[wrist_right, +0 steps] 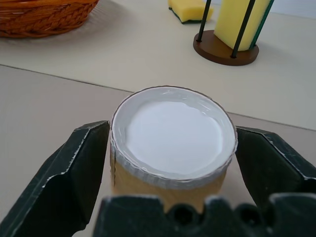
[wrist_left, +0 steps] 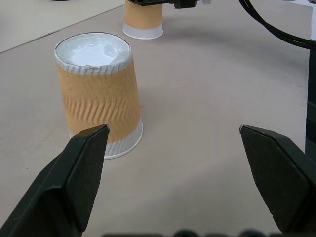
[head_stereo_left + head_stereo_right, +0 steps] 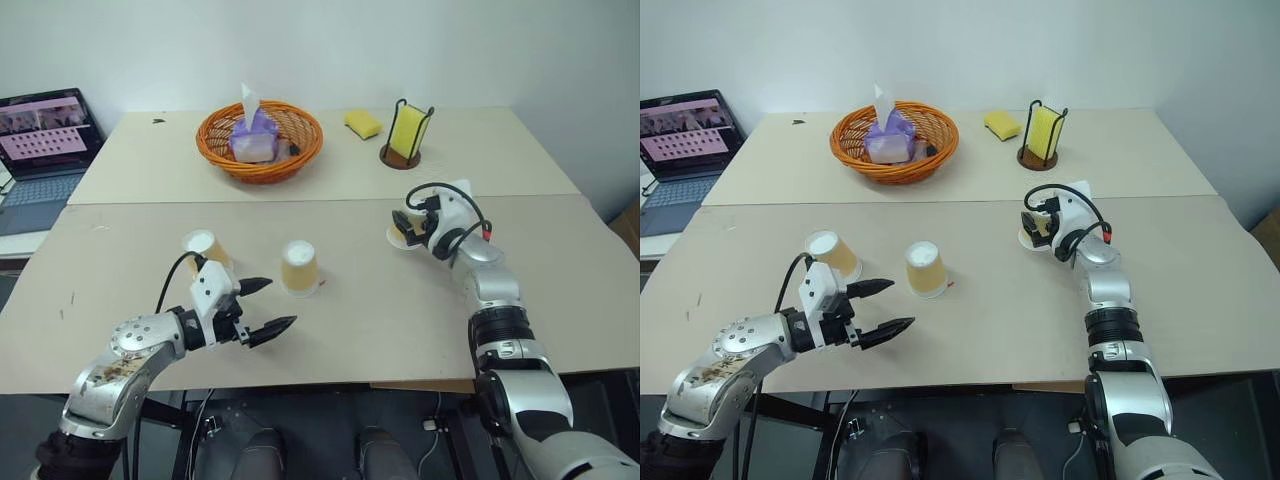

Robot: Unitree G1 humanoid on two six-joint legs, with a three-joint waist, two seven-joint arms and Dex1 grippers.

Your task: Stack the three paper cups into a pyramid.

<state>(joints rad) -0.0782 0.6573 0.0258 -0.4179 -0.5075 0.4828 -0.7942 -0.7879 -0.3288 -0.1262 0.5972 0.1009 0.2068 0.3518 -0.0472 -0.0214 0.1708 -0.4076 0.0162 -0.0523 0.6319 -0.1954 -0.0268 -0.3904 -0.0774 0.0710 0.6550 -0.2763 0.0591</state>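
Left gripper [image 3: 263, 308] near front tabletop edge, jaws wide, empty. Right gripper [image 1: 170, 163] toward right edge, closing around inverted cup [image 1: 172, 140]. Two other cups [image 3: 300, 268] [image 3: 205, 248] mid-tabletop, left. Light, crushable; grip sidewalls gently.

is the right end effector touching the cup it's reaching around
Touching: right wrist view shows both fingers against the cup.

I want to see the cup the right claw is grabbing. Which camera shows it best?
The right wrist view: the cup sits upside down between the right gripper's fingers. In the eye views that gripper mostly hides it.
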